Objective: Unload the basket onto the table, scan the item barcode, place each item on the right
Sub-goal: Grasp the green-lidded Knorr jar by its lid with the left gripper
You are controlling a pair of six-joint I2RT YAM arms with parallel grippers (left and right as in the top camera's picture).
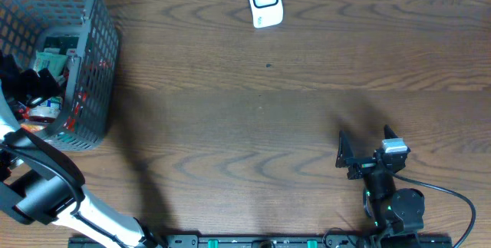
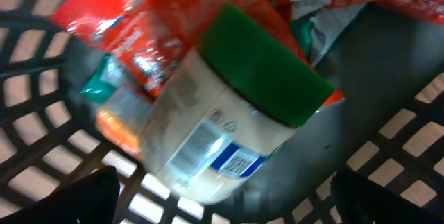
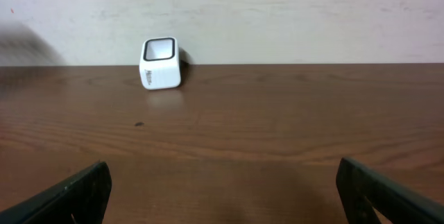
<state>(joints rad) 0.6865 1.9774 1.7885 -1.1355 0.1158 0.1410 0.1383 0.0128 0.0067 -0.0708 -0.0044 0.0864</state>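
Green-lidded jar [image 2: 229,113], not yet gripped, is framed in the grey basket [image 1: 96,56] by the wide-spread left hand [image 2: 232,200]; the right hand [image 3: 222,193] is held wide, the scanner [image 1: 265,2] unused.

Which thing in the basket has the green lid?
The pale jar lying on its side in the middle. Its green lid and barcode label set it apart from the crinkly red packets behind it.

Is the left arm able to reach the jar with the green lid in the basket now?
Probably yes: its open end effector hangs over the jar, which lies uncovered on top of the packets.
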